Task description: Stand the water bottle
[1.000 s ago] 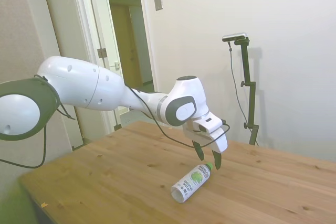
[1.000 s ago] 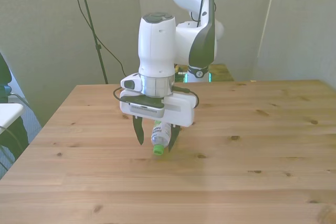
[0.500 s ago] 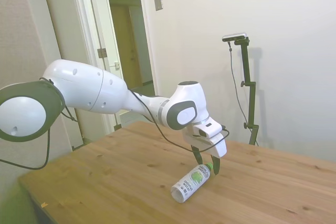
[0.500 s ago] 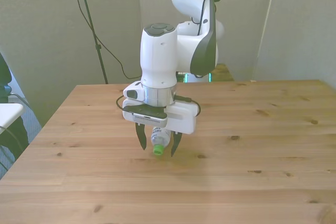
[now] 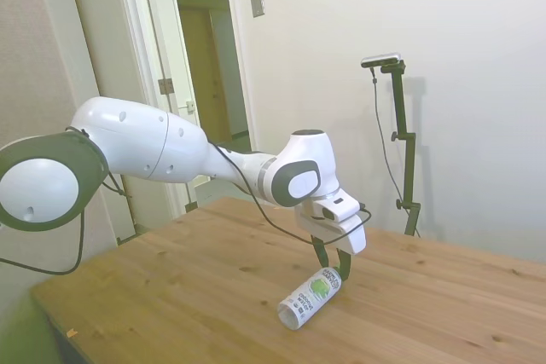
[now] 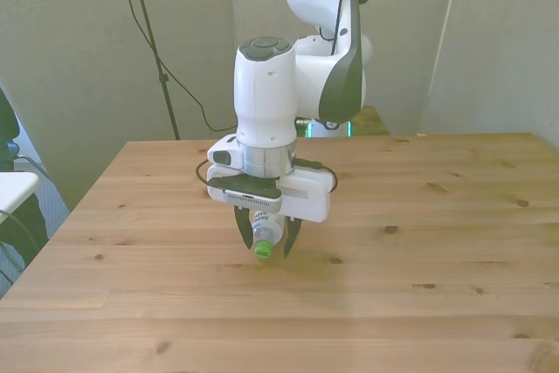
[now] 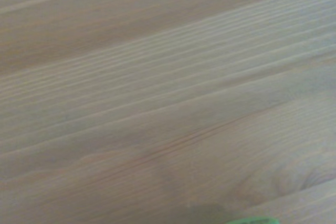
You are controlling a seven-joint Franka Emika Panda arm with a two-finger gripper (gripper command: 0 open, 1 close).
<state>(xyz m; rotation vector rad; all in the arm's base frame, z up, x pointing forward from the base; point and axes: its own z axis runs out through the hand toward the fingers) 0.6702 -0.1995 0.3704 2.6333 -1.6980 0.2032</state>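
The water bottle (image 5: 309, 296) lies on its side on the wooden table (image 5: 188, 296), a clear bottle with a white label and green graphic. Its green cap (image 6: 262, 251) points toward the table's near edge in the front view. My gripper (image 6: 266, 240) is low over the cap end, and its dark fingers (image 6: 243, 229) straddle the bottle's neck, one on each side. A narrow gap shows between fingers and plastic, so the gripper (image 5: 332, 263) reads as open. The wrist view shows blurred wood grain and a sliver of the green cap (image 7: 254, 221).
Bare wooden tabletop (image 6: 419, 242) spreads all around the bottle. A doorway (image 5: 205, 66) and a white wall stand behind the table in the side view. Something white (image 6: 13, 189) pokes in at the front view's left edge.
The gripper has come down from above the bottle until its fingers flank the neck by the cap, and the fingers look slightly closer together. The bottle has not moved.
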